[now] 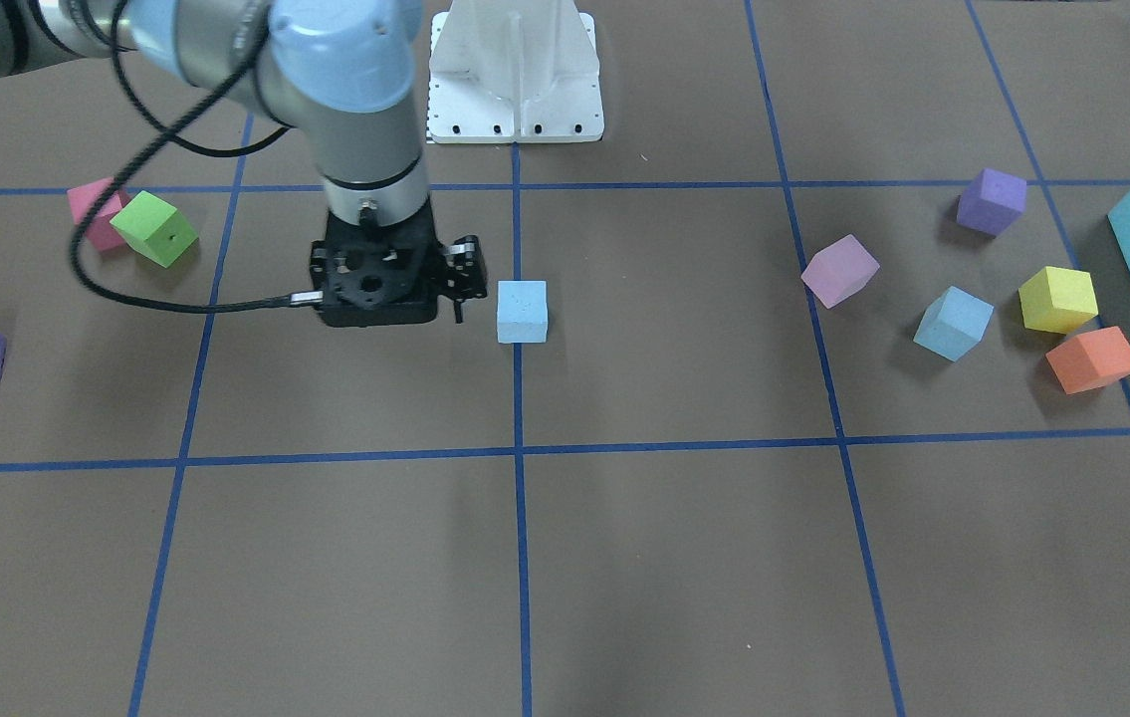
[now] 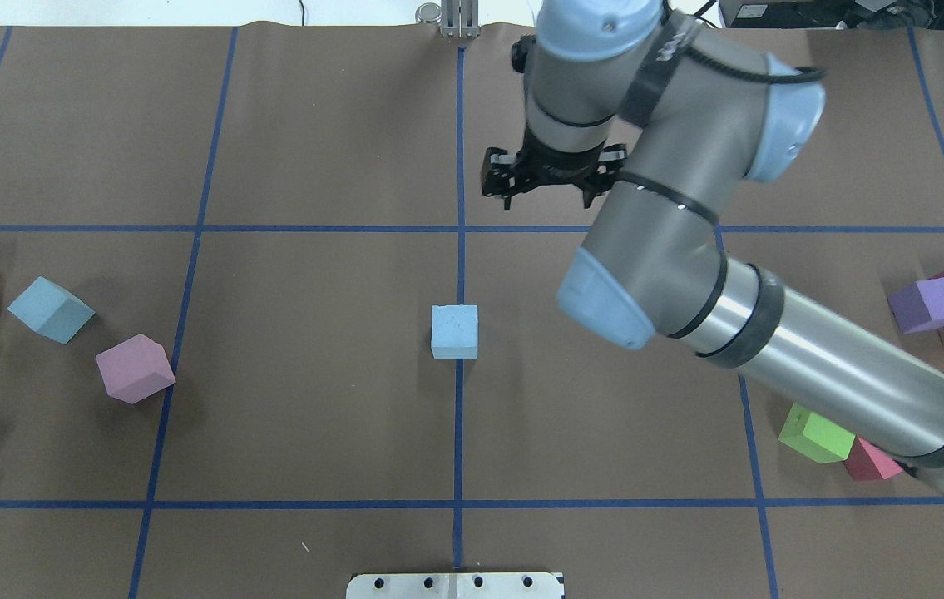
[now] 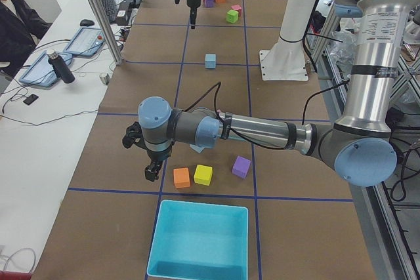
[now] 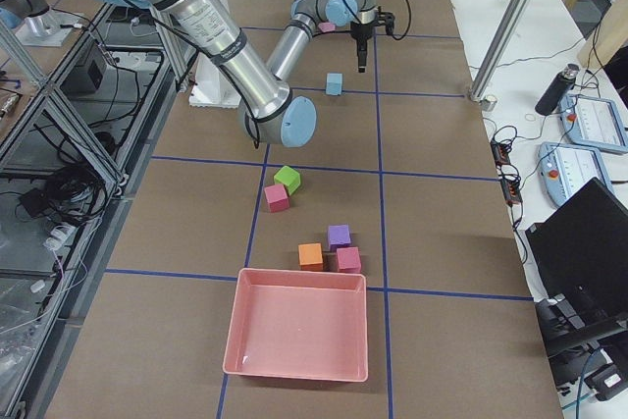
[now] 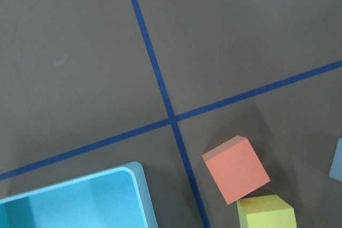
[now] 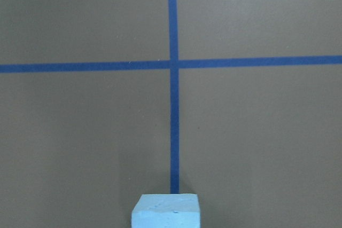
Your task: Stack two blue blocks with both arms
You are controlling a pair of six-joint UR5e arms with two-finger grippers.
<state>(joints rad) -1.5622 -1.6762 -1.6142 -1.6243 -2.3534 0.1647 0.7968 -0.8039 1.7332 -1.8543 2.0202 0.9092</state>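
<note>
Blue block one (image 2: pixel 454 331) is sitting near the right gripper (image 2: pixel 546 198), which is hanging open and empty; blue block two (image 2: pixel 50 309) is lying well off from it, nearer the left gripper (image 3: pixel 151 170), can't tell that one's opening.

Brown table (image 2: pixel 313 125), blue tape grid (image 2: pixel 459 433): one blue block (image 2: pixel 454 331) on the centre line, second blue block (image 2: pixel 50 309) well apart from it among coloured cubes (image 2: pixel 135 368).

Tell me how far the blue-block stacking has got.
Not done yet: one blue block sits alone on the centre tape line. In hand: nothing; the right tool hangs open and empty near it. Left: the second blue block lies unstacked on the robot's left, awaiting pickup and stacking.
</note>
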